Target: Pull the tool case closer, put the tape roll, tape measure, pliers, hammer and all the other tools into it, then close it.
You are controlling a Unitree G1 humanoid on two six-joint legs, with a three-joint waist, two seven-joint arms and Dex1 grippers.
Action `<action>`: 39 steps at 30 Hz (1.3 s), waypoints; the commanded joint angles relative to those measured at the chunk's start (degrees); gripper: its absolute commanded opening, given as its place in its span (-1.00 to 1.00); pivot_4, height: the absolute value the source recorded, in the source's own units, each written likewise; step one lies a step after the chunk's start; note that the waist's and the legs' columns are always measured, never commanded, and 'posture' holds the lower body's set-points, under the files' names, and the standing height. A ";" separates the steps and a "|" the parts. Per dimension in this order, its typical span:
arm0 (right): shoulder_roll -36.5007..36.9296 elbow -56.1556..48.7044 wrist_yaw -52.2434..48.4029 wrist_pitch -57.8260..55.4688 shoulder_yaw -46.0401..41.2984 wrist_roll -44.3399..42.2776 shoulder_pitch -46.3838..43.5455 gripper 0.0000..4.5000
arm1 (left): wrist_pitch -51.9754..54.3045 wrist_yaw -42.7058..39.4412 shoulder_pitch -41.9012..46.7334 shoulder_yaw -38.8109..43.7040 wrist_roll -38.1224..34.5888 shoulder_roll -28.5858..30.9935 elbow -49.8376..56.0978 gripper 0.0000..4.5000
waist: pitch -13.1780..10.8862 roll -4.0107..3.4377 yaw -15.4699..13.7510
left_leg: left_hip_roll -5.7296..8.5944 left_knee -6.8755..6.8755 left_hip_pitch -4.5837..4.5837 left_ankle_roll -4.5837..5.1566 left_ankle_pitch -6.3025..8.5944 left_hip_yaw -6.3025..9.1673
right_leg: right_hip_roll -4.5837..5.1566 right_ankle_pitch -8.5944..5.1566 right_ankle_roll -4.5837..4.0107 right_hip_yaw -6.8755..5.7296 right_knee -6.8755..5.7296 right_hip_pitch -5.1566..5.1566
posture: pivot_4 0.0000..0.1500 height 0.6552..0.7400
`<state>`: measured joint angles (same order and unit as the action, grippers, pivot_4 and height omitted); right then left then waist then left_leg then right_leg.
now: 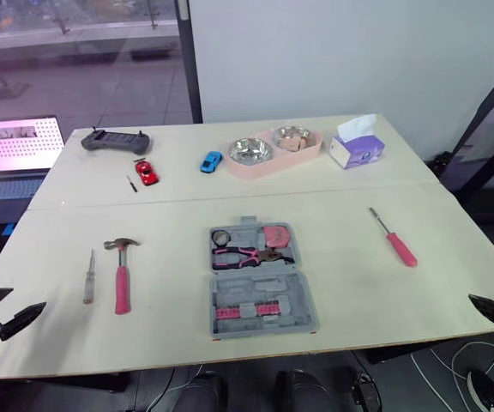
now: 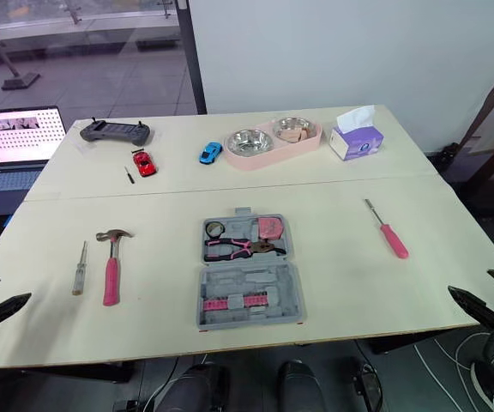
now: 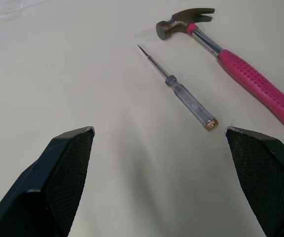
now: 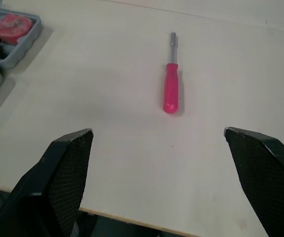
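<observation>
Left gripper and right gripper are held wide open, empty, at the near edge of the table; hammer is laid ahead-right of the left one, handle toward the robot, head away, so left arm is judged nearer; open tool case is centred

You have one tool case on the tabletop. It holds one pair of pliers, one tape measure and one tape roll.

Lying loose you can count:
- one hammer
- two screwdrivers: the pink-handled screwdriver and the clear-handled screwdriver
- one small dark tool, too small to tell what kind

You also have:
- two toy cars: the red car and the blue car
- two steel bowls in one pink stand
- one tissue box
- one controller
- one laptop
</observation>
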<state>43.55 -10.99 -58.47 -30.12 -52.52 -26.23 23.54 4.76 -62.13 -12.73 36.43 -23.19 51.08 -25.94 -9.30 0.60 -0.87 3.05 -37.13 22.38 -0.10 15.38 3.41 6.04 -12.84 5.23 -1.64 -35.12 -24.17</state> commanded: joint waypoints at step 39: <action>6.92 -19.05 -1.91 -8.08 48.39 -14.91 -36.33 1.00 | 28.26 39.46 4.50 -3.98 -3.78 -20.09 34.25 0.98 | -0.30 -0.11 -1.59 | 2.84 -0.08 0.05 0.05 -0.32 3.65 | 1.57 -1.24 1.30 -1.67 -0.87 0.96 | 1.00 1.00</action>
<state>50.25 -28.95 -59.05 -40.02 -4.36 -41.57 -11.96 30.46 -25.15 -10.08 32.66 -26.47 30.79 6.88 -9.60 0.50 -2.46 5.89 -37.24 22.42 -0.07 15.05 7.05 7.60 -14.12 6.60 -3.31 -36.00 -23.23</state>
